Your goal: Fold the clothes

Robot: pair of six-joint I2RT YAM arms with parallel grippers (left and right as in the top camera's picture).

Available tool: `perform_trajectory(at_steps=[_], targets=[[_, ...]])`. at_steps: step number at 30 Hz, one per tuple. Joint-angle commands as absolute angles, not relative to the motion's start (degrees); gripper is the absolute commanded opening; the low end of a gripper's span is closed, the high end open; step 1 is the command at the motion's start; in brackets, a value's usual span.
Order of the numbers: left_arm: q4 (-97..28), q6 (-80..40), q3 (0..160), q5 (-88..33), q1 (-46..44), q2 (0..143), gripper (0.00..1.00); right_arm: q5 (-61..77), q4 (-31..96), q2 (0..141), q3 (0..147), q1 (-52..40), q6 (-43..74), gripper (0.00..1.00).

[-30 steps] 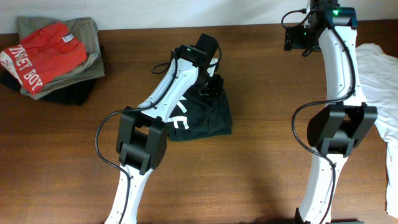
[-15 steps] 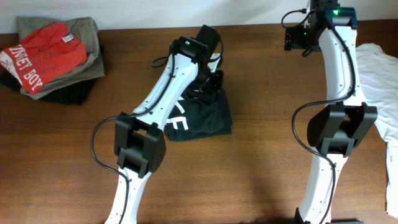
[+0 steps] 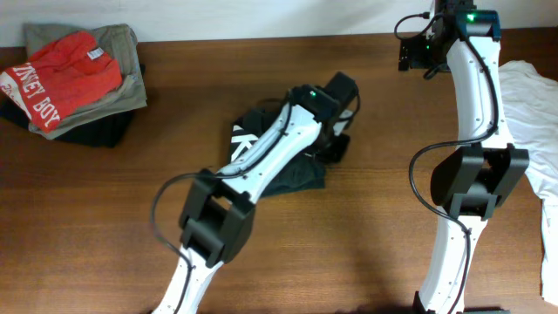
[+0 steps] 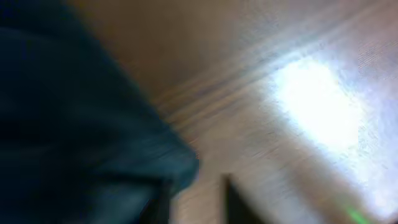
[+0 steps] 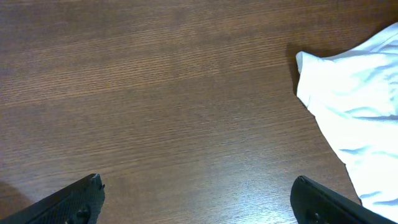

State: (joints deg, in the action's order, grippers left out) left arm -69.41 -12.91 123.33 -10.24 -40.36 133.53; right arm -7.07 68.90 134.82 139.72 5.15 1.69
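Note:
The black T-shirt [image 3: 292,170] lies bunched in the middle of the table, with part of its white lettering [image 3: 240,139] showing on the left. My left gripper [image 3: 338,145] is low at the shirt's right edge. The left wrist view is blurred: dark cloth [image 4: 74,118] fills the left side, and the two fingertips [image 4: 196,205] stand a little apart with bare wood between them and nothing held. My right gripper [image 3: 418,54] is at the back right, far from the shirt. It is wide open and empty over bare wood [image 5: 199,205].
A stack of folded clothes with a red shirt on top [image 3: 61,74] sits at the back left. A white garment [image 3: 532,113] lies at the right edge, and it also shows in the right wrist view [image 5: 354,93]. The wooden table [image 3: 384,227] runs across the whole scene.
My left arm has swung right, from over the shirt's upper middle to its right edge. The shirt's shape has shifted, with more lettering showing on its left. The right arm has not moved.

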Motion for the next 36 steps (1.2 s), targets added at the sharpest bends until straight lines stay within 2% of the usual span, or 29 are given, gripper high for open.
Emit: perform_trajectory(at_steps=[1, 5, 7, 10, 16, 19, 21, 22, 26, 29, 30, 31, 33, 36], targets=[[-69.76, -14.79, 126.39, -0.05, -36.45, 123.83, 0.60, -7.57, 68.95, 133.49, 140.79, 4.91, 1.93, 0.99], [-69.91, -16.34, 126.34, -0.67, -31.27, 126.32, 0.62, -7.57, 68.93, 133.49, 140.79, 4.91, 1.93, 0.99], [-69.95, -16.34, 126.26, -5.69, -30.20, 128.70, 0.61, -7.57, 68.93, 133.49, 140.79, 4.91, 1.93, 0.99], [-71.48, -16.32, 126.26, -14.61, -30.65, 134.28, 0.52, -7.57, 68.93, 133.49, 140.79, 4.91, 1.93, 0.99], [-74.50, -16.23, 126.26, -15.92, -34.74, 137.64, 0.51, -7.57, 68.95, 133.49, 140.79, 4.91, 1.93, 0.99], [-75.61, -16.23, 126.26, -15.84, -37.43, 138.93, 0.35, -7.57, 68.93, 133.49, 140.79, 4.91, 1.93, 0.99], [-75.70, -16.21, 126.26, -15.68, -38.65, 139.57, 0.08, -7.57, 68.93, 133.49, 140.79, 4.91, 1.93, 0.99], [-75.77, -15.73, 126.26, -15.68, -39.07, 139.57, 0.00, -7.57, 68.95, 133.49, 140.79, 4.91, 1.93, 0.99], [-79.05, -13.96, 127.57, -15.62, -39.22, 138.08, 0.00, -7.57, 68.93, 133.49, 140.79, 4.91, 1.93, 0.99], [-85.65, -11.68, 129.78, -11.07, -38.94, 133.82, 0.00, -7.57, 68.93, 133.49, 140.79, 4.91, 1.93, 0.99], [-86.61, -11.68, 129.91, -9.32, -38.94, 132.25, 0.02, -7.57, 68.93, 133.49, 140.79, 4.91, 1.93, 0.99], [-87.81, -10.17, 129.91, -6.48, -38.94, 129.23, 0.60, -7.57, 68.95, 133.49, 140.79, 4.91, 1.96, 0.99], [-87.68, -9.10, 129.91, -6.15, -38.83, 128.25, 0.84, -7.57, 68.95, 133.49, 140.79, 4.91, 1.93, 0.99], [-86.32, -9.21, 129.91, -6.17, -37.98, 128.22, 0.85, -7.57, 68.95, 133.49, 140.79, 4.91, 1.93, 0.99]])
